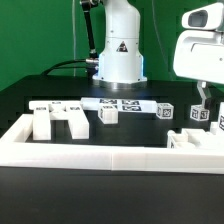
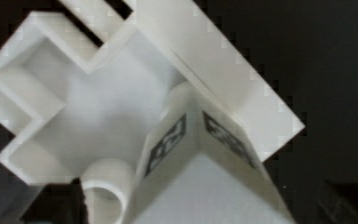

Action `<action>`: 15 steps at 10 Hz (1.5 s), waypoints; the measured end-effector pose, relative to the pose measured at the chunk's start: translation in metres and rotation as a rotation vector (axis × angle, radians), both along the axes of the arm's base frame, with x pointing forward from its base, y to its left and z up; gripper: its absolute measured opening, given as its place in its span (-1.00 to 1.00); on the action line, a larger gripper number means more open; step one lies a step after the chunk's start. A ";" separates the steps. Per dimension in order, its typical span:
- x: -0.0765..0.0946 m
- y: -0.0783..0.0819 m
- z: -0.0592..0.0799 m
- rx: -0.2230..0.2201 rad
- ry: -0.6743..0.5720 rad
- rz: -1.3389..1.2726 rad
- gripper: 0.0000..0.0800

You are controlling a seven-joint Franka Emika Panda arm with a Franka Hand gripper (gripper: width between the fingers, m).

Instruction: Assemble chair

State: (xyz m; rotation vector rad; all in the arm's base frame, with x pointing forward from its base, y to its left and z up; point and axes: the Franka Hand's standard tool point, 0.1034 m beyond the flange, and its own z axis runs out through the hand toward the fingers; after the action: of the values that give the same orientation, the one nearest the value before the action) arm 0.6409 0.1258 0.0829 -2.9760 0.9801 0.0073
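- The chair (image 1: 75,118) lay in loose white pieces on the black tabletop (image 1: 130,135). Larger blocky parts (image 1: 42,122) were at the exterior view's left. Small tagged cubes (image 1: 108,114) lay near the marker board (image 1: 115,104). A cluster of parts (image 1: 188,140) sat at the exterior view's right, just inside the border rail (image 1: 110,160).
- The pincer (image 1: 203,102) hung directly above that right-hand cluster, close over a tagged block (image 1: 200,116). By my judgement it stood there to work on that 1 piece, not on the parts well apart at the other side.
- The cluster sat near the rail's corner, probably so that the rail could brace the parts against sliding while they were joined.
- Pincer state: it was spread. The exterior view showed neither finger. The wrist view showed 2 dark fingertips, wide apart.
- In the wrist view a tagged part (image 2: 202,150) filled the foreground over a framed slab (image 2: 87,100). Blur hid whether the 2 touched and whether anything was pinched.
- The bulky wrist housing (image 1: 198,50) was cut off at the frame edge and hid the arm behind it. The tags were too small to read.
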 end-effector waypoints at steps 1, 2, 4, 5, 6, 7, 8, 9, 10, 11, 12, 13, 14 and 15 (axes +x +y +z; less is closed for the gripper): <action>0.001 -0.001 0.001 0.000 -0.003 0.122 0.62; 0.001 0.000 0.001 0.001 -0.004 0.196 0.62; 0.001 0.002 0.001 0.002 -0.007 0.351 0.62; 0.001 0.002 0.002 0.002 -0.009 0.435 0.62; 0.002 0.001 0.002 0.002 -0.010 0.509 0.62; 0.002 0.001 0.002 0.002 -0.011 0.570 0.62; 0.002 0.001 0.002 0.002 -0.012 0.593 0.62; 0.002 0.001 0.001 0.002 -0.010 0.596 0.62; 0.002 0.001 0.001 0.002 -0.010 0.595 0.40; 0.002 0.001 0.000 0.002 -0.010 0.594 0.06; 0.002 0.001 0.000 0.002 -0.009 0.575 0.06; 0.002 0.001 0.000 0.002 -0.010 0.576 -0.28; 0.002 0.001 0.000 0.002 -0.010 0.566 -0.27; 0.002 0.001 0.000 0.004 -0.009 0.459 -0.27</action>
State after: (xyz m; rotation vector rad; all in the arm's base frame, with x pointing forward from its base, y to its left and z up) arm 0.6426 0.1273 0.0832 -3.1157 0.2765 -0.0004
